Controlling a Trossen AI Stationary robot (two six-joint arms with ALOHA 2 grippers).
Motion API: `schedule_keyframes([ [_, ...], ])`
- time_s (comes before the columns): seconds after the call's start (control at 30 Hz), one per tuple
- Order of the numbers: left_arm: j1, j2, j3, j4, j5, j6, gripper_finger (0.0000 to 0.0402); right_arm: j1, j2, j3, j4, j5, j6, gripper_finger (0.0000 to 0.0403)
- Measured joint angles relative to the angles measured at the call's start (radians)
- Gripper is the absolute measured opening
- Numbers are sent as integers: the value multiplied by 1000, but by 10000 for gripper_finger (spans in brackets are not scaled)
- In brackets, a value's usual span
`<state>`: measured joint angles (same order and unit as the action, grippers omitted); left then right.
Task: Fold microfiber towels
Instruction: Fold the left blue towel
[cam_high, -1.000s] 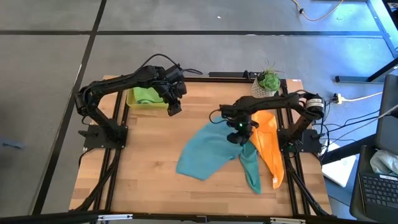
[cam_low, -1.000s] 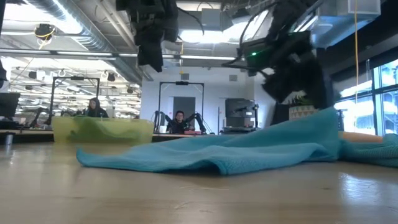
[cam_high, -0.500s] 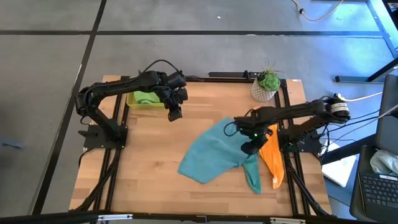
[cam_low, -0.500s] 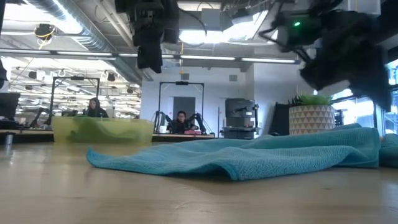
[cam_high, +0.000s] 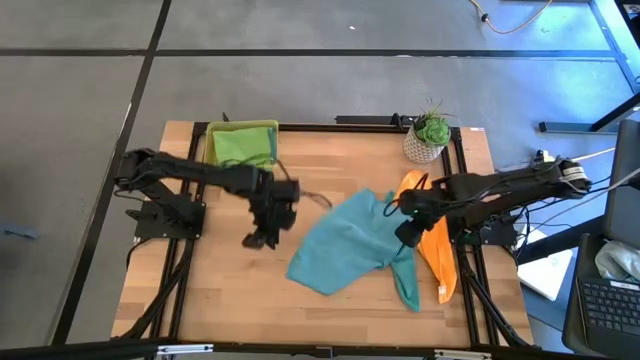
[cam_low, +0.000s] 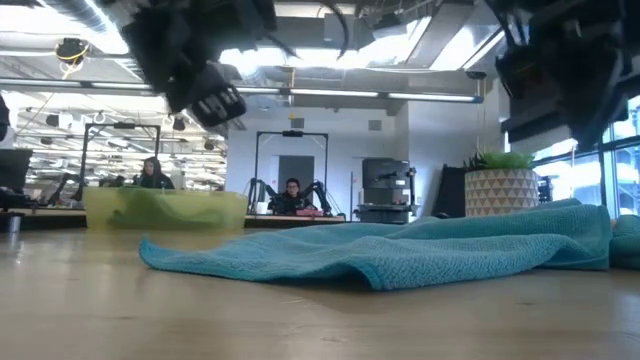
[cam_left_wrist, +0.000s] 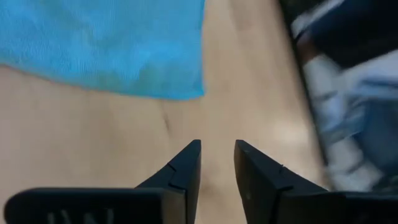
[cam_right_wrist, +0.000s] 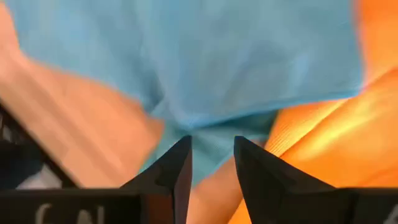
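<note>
On the table: a wooden top carrying two cloths, a tray and a potted plant, with both arms reaching in over it.
Tray: yellow-green, rectangular, at the far left corner of the table; in the low view it shows as a pale translucent box at the far edge.
Tray contents: a lime green towel lies inside it, filling most of the floor; how it is folded cannot be told.
Plant pot: pale patterned pot at the far right edge, holding a small green plant; it also stands behind the cloth in the low view.
Teal towel: spread loose and rumpled near the table's middle, one strip trailing toward the near edge; in the low view it lies flat with raised folds.
Orange towel: lying lengthwise at the right side, its inner edge touching the teal towel and partly under it.
Left gripper: above bare wood just left of the teal towel; its fingers stand a narrow gap apart with nothing between them.
Right gripper: over the seam where the teal and orange towels meet; fingers slightly apart, gripping nothing visible.
Room behind: two seated people at distant desks.
</note>
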<state>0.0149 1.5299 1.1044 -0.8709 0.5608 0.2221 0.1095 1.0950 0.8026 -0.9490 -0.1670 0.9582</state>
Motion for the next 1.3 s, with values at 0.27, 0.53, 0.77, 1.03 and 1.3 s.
schedule_keyframes([
  [0.27,-93,10,0,191,-287,-209,79,-97,-67,-47,-71,95,139,128],
  [0.53,-6,-30,-1,207,-286,-304,78,-287,-64,-195,-8,7,163,205],
  [0.77,58,-131,0,197,-287,-299,78,-383,-93,-323,242,-179,235,251],
  [1.03,114,-205,0,162,-289,-252,78,-402,-117,-329,294,-157,305,242],
  [1.3,161,-206,0,162,-282,-218,78,-402,-132,-329,282,-114,329,214],
])
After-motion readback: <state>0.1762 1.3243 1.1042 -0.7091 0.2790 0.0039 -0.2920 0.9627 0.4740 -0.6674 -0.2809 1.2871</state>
